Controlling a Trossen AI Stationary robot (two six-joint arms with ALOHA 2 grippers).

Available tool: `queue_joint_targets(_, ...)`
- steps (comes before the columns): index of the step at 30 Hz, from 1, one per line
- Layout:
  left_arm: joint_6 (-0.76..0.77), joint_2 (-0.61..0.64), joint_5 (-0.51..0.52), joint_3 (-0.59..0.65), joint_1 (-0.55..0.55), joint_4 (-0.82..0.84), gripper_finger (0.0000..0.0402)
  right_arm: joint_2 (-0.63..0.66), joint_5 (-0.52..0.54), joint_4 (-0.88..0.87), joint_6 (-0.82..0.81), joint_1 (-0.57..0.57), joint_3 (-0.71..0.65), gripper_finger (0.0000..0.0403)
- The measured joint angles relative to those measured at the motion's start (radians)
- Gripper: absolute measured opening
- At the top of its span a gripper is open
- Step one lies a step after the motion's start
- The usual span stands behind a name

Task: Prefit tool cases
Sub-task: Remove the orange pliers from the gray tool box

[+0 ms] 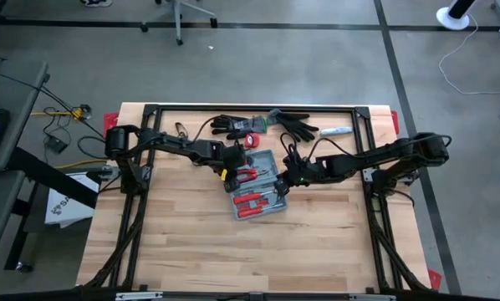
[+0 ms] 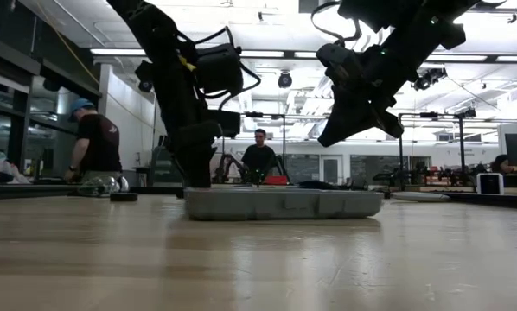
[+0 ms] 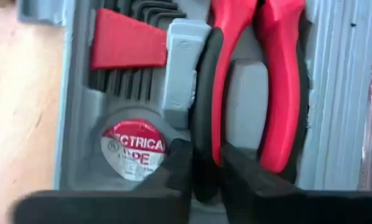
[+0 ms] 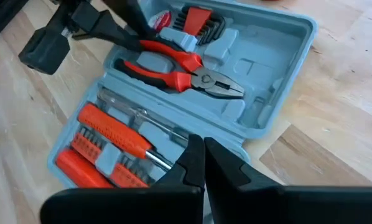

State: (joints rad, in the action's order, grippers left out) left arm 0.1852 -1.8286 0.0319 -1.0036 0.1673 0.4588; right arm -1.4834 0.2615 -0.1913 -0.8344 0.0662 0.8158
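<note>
1. One tool case [image 1: 258, 194] lies open at the centre of the high view on the pale wooden table [image 1: 191, 259], a flat grey-blue plastic shell with rounded corners and a moulded tray. It looks stiff and light, likely to slide on the smooth wood, so I would hold it by a rim or edge.
2. The pliers [image 4: 180, 70], in the upper middle of the right wrist view, have red and black handles and dull metal jaws; rigid, probably the heaviest piece.
3. The left gripper [image 3: 201, 163], at the bottom of its wrist view, has its fingers pinched on one pliers handle, the slim place to hold.
4. The right gripper [image 4: 203, 163] hovers over the case's right edge, fingers shut on nothing.
5. The orange-red screwdriver [image 4: 114, 135] lies at lower left of that view, smooth and round.
6. The electrical tape roll [image 3: 134, 149] sits small in its round pocket.
</note>
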Motion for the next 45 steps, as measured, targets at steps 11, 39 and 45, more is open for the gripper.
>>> queue_joint_targets(11, 0.007, 0.070, -0.028, -0.024, -0.004, 0.036, 0.0031, 0.000, 0.000, 0.000, -0.002, 0.000, 0.000, 0.0000)
queue_joint_targets(39, -0.087, 0.334, 0.126, 0.018, 0.309, 0.242, 0.0005, 0.000, -0.008, -0.022, -0.021, 0.023, 0.000, 0.0000)
queue_joint_targets(45, -0.078, 0.335, 0.042, 0.034, 0.383, 0.235, 0.0001, 0.000, -0.008, -0.023, -0.027, 0.028, 0.000, 0.0000)
